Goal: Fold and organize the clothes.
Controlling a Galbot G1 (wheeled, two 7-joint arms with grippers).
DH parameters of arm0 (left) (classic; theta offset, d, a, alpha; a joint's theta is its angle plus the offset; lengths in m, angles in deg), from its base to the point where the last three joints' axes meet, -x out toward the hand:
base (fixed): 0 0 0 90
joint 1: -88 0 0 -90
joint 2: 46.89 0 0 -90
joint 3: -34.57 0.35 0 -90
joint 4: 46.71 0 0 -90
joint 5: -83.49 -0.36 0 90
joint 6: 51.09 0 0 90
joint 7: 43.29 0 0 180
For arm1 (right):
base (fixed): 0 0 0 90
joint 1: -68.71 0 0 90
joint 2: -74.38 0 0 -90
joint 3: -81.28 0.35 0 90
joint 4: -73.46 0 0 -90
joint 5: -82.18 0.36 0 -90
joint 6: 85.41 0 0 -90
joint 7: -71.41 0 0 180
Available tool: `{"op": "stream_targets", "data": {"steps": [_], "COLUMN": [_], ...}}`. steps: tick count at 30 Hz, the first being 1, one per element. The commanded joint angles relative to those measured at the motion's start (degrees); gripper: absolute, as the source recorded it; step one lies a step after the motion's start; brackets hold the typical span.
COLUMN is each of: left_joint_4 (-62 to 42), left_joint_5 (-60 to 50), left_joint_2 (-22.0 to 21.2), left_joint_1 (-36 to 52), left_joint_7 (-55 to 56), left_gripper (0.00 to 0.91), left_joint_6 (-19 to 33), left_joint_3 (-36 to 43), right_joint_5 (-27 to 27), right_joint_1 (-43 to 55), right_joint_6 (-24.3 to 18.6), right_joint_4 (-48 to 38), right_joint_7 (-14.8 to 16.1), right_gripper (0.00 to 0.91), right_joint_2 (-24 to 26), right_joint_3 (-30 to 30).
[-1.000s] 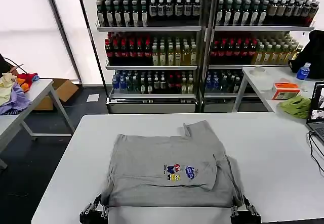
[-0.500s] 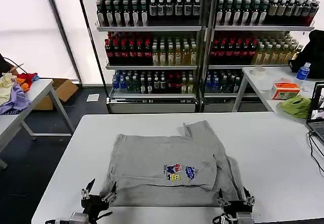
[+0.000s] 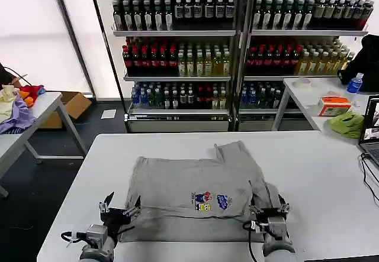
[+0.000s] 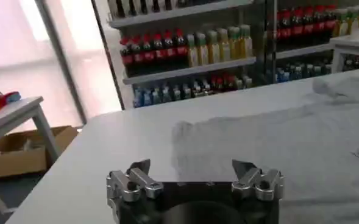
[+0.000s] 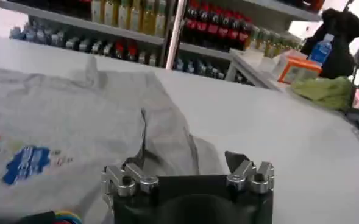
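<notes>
A light grey short-sleeved shirt (image 3: 189, 185) lies folded on the white table (image 3: 320, 179), its small multicoloured chest print (image 3: 211, 201) facing up. My left gripper (image 3: 121, 206) hovers open at the shirt's near left corner with nothing between its fingers. The left wrist view has that gripper (image 4: 191, 167) low over bare table, with the shirt (image 4: 289, 140) just beyond it. Over the shirt's near right corner, my right gripper (image 3: 267, 209) is also open and empty. In the right wrist view its jaws (image 5: 182, 163) stand wide above the grey cloth (image 5: 63, 115).
Shelves of bottles (image 3: 237, 55) fill the back. A side table at the left holds lavender, red and orange fabrics (image 3: 18, 111). At the right are a lime-green cloth (image 3: 348, 123), an orange box (image 3: 334, 105) and a laptop (image 3: 372, 133).
Both grippers stayed open and moved forward at the shirt's near corners. The shirt's near edge now lies flat.
</notes>
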Motion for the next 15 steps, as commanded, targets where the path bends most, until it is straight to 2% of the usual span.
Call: {"op": "stream_targets", "data": {"steps": [1, 5, 11, 15], "left_joint_4": [-7.5, -11.9, -17.2, -22.5], "left_joint_5": [3.3, 5.2, 6.4, 7.3], "left_joint_2": [1.1, 2.0, 3.3, 3.9], "left_joint_1": [11.5, 16.0, 21.9, 26.4], "left_joint_7": [-0.3, -0.5, -1.0, -1.1], "left_gripper": [0.907, 0.907, 0.907, 0.907], "left_joint_6": [-2.1, -2.8, -3.9, -4.2], "left_joint_3": [0.6, 1.7, 4.2, 6.2], "right_joint_5": [-0.2, 0.2, -0.1, 0.1], "right_joint_1": [15.8, 22.5, 30.0, 35.3], "right_joint_6": [0.5, 0.4, 0.5, 0.4], "right_joint_4": [-13.6, -20.8, -26.5, -34.1], "right_joint_7": [0.8, 1.6, 1.7, 2.1], "right_gripper": [0.907, 0.907, 0.907, 0.907], "right_joint_2": [-2.9, -5.7, -9.4, -11.1], "right_joint_3": [-2.6, -3.2, -4.9, -4.8]}}
